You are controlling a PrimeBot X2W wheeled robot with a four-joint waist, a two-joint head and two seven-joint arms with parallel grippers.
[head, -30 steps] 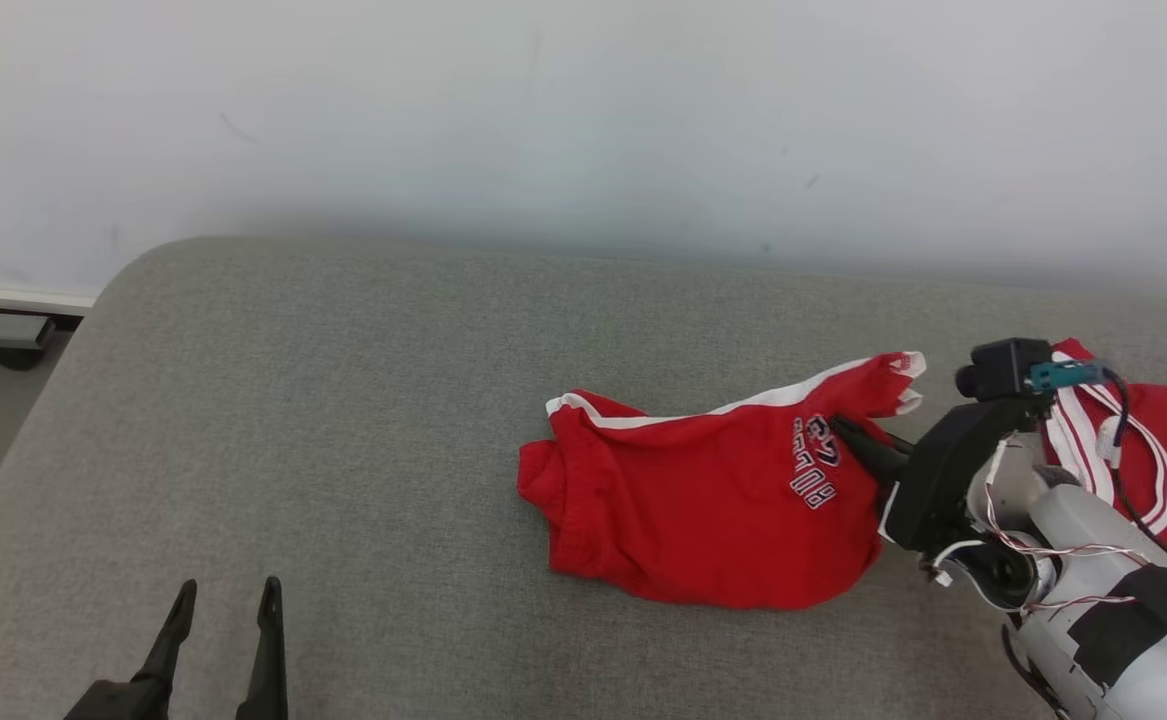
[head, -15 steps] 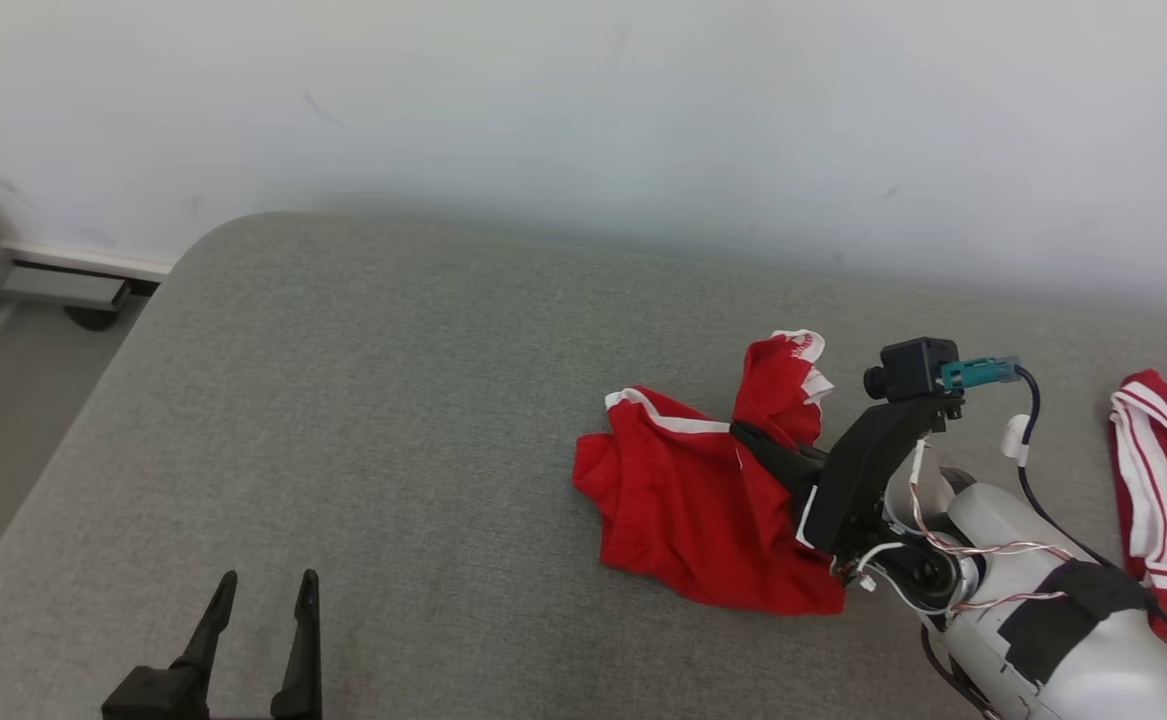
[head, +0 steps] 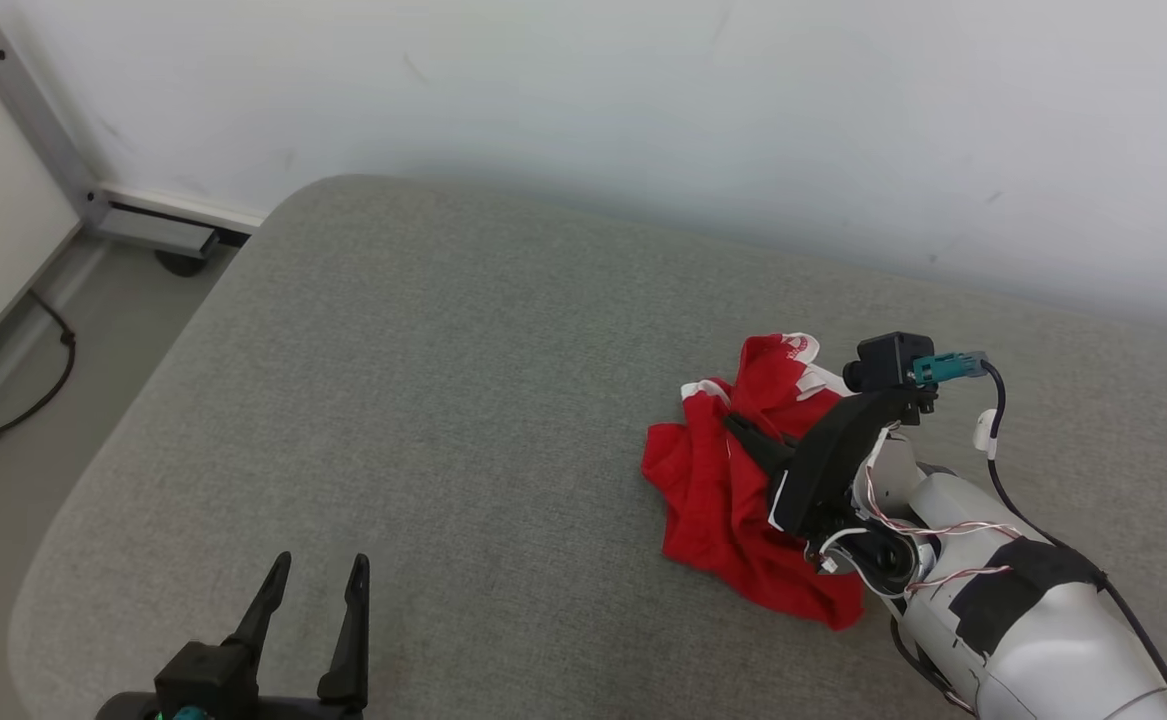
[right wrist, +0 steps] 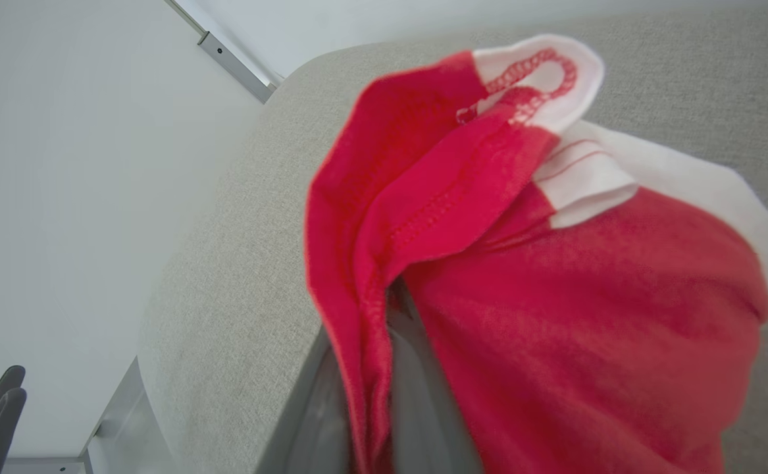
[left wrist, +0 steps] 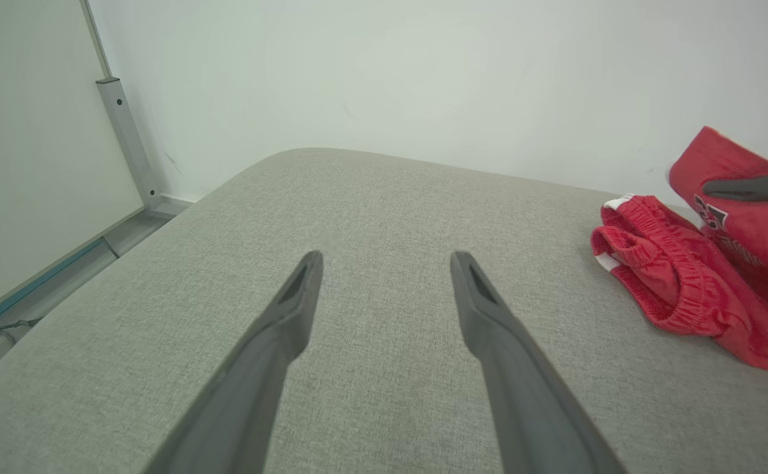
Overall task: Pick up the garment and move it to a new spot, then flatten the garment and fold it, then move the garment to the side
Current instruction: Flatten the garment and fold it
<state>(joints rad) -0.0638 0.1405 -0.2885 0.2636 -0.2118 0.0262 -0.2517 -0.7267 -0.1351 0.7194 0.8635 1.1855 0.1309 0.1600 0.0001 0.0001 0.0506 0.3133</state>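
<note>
Jaws on the right gripper [head: 738, 428] are pinched tight on a bunched fold of the red shorts [head: 718, 490], which lie half-lifted on the grey cushion [head: 443, 400]. The left gripper [head: 321, 565] is spread wide, holding nothing. I'd lift higher before carrying, so nothing drags.

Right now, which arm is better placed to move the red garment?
Right. The right gripper is shut on the red garment; the left gripper stands open over the grey cushion, apart from it.
</note>
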